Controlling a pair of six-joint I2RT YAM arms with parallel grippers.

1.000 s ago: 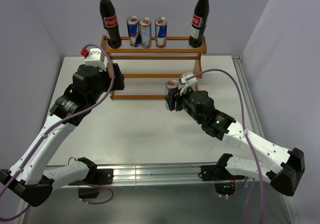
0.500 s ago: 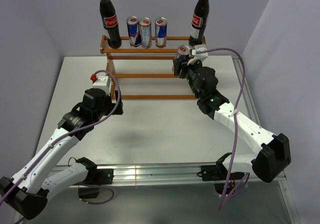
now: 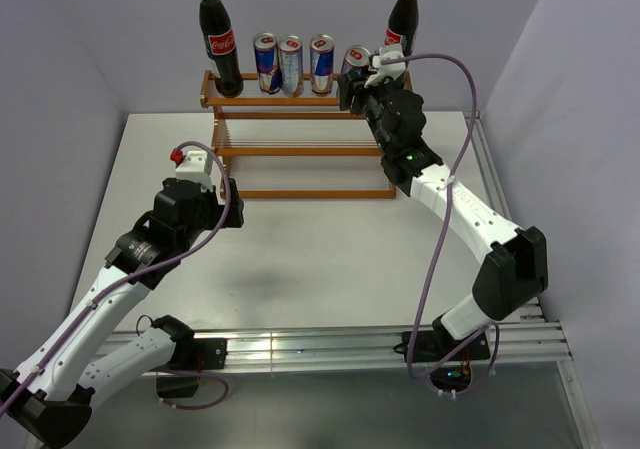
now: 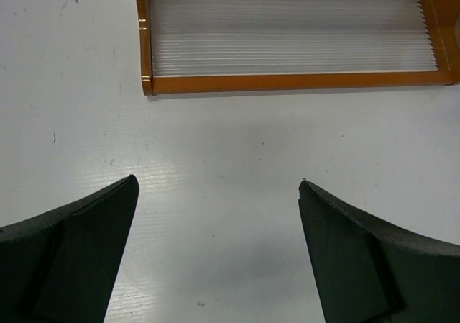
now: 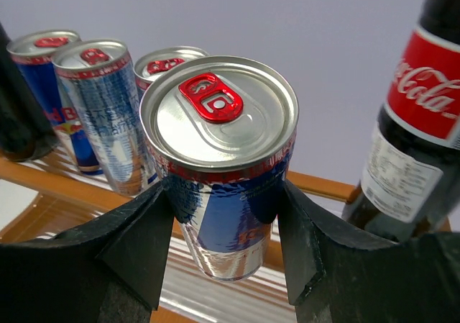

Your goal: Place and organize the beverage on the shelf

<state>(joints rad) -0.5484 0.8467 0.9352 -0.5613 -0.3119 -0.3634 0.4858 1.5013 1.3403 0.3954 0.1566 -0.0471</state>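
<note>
The shelf (image 3: 310,194) stands at the back of the table. On its top tier, two cola bottles (image 3: 220,44) (image 3: 400,29) flank three blue-and-silver cans (image 3: 291,64). My right gripper (image 3: 357,89) is shut on a fourth can (image 3: 355,67) and holds it upright just above the top tier, between the third can (image 5: 169,60) and the right bottle (image 5: 424,121). In the right wrist view the black fingers (image 5: 136,237) clamp this can (image 5: 230,186) on both sides. My left gripper (image 4: 218,183) is open and empty over the white table, short of the shelf's lowest tier (image 4: 287,83).
Purple walls close in behind the shelf and on both sides. A metal rail (image 3: 330,347) runs along the near edge by the arm bases. The right arm's cable (image 3: 440,219) loops over the table's right half.
The right arm has lifted the can from in front of the shelf up and back to the top tier. The left arm has come down lower and slightly toward the near side, still open.
</note>
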